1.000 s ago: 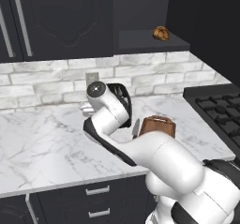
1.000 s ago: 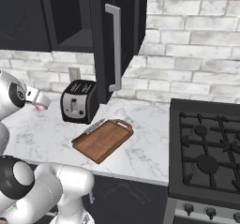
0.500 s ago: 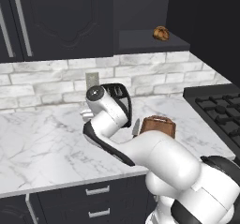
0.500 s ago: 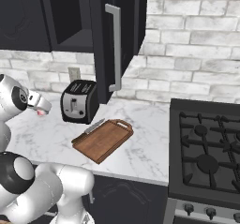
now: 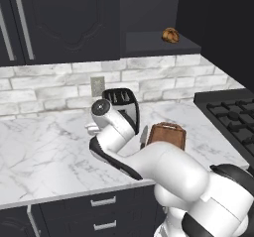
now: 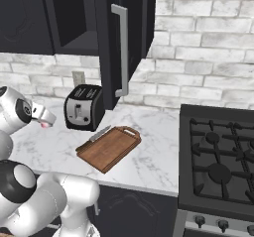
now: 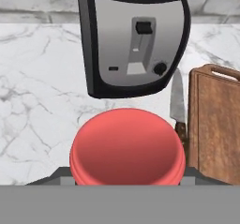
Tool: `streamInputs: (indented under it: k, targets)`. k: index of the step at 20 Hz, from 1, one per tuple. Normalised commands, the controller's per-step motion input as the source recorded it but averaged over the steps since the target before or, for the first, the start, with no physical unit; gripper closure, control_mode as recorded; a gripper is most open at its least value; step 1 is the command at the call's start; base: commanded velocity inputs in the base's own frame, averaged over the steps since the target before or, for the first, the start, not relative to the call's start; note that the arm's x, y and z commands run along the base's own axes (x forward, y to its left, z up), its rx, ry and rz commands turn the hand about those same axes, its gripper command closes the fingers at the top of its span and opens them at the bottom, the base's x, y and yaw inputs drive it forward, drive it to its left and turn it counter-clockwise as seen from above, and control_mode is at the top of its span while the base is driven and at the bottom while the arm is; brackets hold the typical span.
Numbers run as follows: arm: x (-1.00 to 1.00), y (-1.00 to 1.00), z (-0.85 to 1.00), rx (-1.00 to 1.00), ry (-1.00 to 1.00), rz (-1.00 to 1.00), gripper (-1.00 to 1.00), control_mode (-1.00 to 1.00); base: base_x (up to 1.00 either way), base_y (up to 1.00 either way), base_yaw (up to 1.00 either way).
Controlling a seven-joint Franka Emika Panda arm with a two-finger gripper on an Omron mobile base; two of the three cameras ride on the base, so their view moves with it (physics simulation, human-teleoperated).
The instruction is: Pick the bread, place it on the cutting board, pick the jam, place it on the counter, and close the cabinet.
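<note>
Meanwhile, above the marble bench (image 6: 149, 151), the cabinet (image 6: 126, 28) door hangs open, the bread (image 5: 170, 35) on its shelf. Left of the toaster (image 6: 84, 107), the gripper (image 6: 45, 123) clasps the jam (image 7: 127, 145); right lies the cutting board (image 6: 109, 148).

No words or numbers to read

The toaster (image 7: 133, 40) has a lever, a round knob and a tiny dark mark on its silver front, but no letters can be made out there. The jam (image 7: 127, 145) shows a plain red top with no label. The cutting board (image 6: 109, 148) and the cabinet (image 6: 124, 32) have no writing.
</note>
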Motion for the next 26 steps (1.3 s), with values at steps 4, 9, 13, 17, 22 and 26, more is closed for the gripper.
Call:
streamInputs:
  k: [4, 9, 13, 17, 22, 26]
  targets:
    - [0.00, 0.00, -0.24, 0.00, 0.00, 0.00, 1.00, -1.00, 0.00, 0.00, 0.00]
    - [0.00, 0.00, -0.22, 0.00, 0.00, 0.00, 1.00, -1.00, 0.00, 0.00, 0.00]
    - [0.00, 0.00, -0.26, 0.00, 0.01, 0.00, 1.00, -1.00, 0.00, 0.00, 0.00]
    - [0.00, 0.00, -0.26, 0.00, 0.00, 0.00, 1.00, -1.00, 0.00, 0.00, 0.00]
    - [0.00, 0.00, -0.17, 0.00, 0.00, 0.00, 1.00, -1.00, 0.00, 0.00, 0.00]
    - [0.07, 0.00, -0.09, 0.00, 0.00, 0.00, 1.00, -1.00, 0.00, 0.00, 0.00]
